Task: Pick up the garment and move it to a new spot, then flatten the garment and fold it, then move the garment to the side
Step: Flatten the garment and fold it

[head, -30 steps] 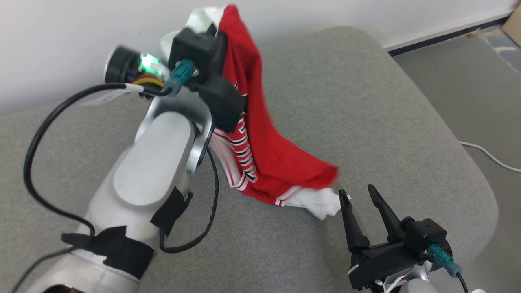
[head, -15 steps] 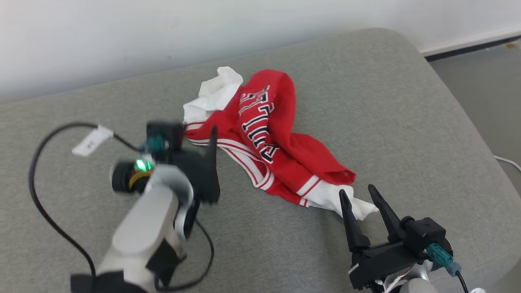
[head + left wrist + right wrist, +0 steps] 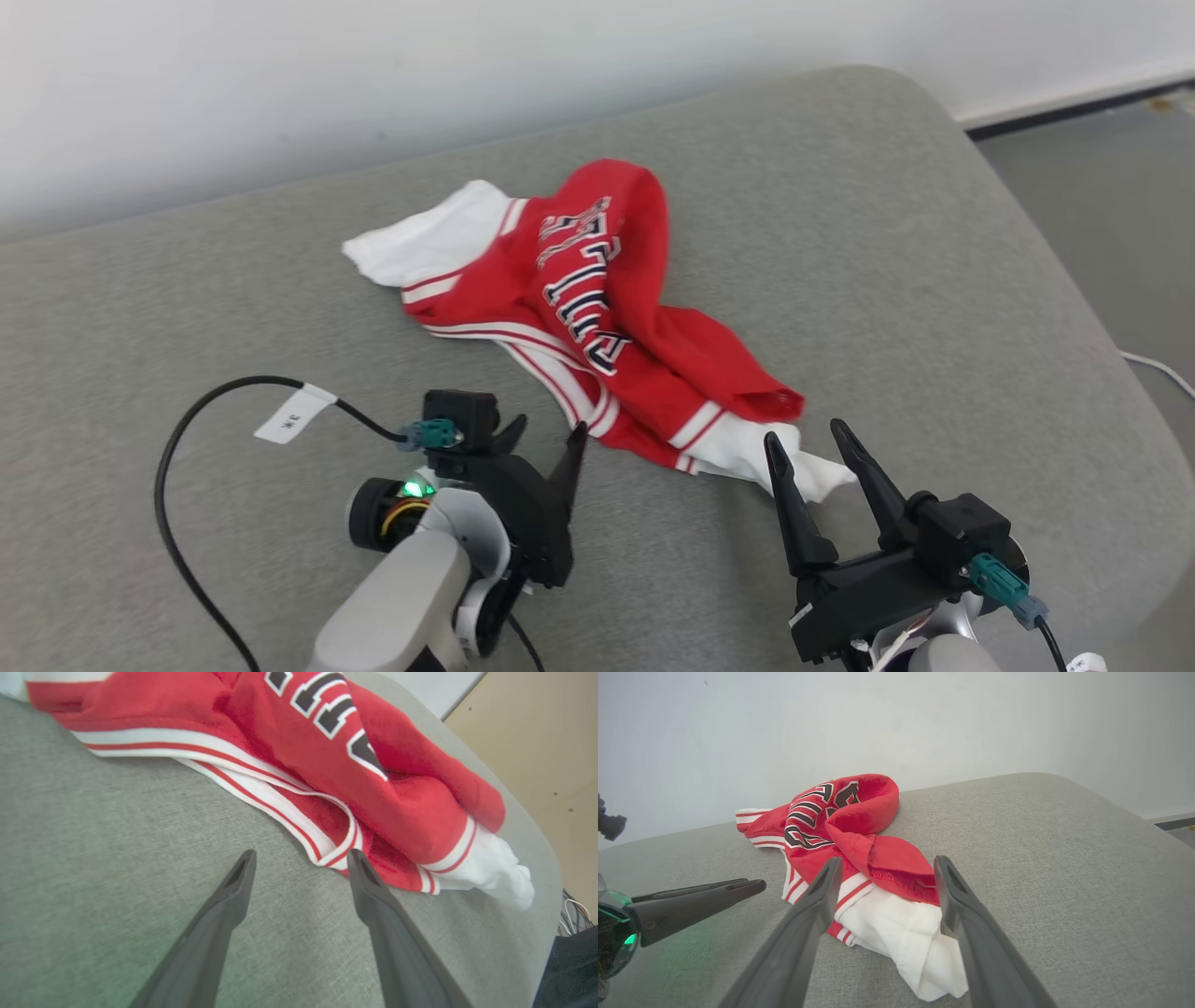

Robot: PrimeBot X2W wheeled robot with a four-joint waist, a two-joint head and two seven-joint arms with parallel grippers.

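Big grey fabric cushion (image 3: 887, 233) has the rumpled red-and-white lettered jersey (image 3: 597, 308) lying mid-surface, long axis diagonal, white sleeve far-left to white cuff near-right. Left gripper (image 3: 549, 425) and right gripper (image 3: 803, 431) gape wide and empty at its near edge. Pinching just one fold would probably drag the lump, not flatten it.

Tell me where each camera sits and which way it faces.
Head view: on the head, looking down at the garment on the grey cushion; left pincer and right pincer show, open.
Left wrist view: on that wrist, looking along its own fingers at the garment's striped hem.
Right wrist view: on that wrist, looking low across the cushion toward the wall; own fingers and left pincer show.
Shared: all three see the garment's white end.
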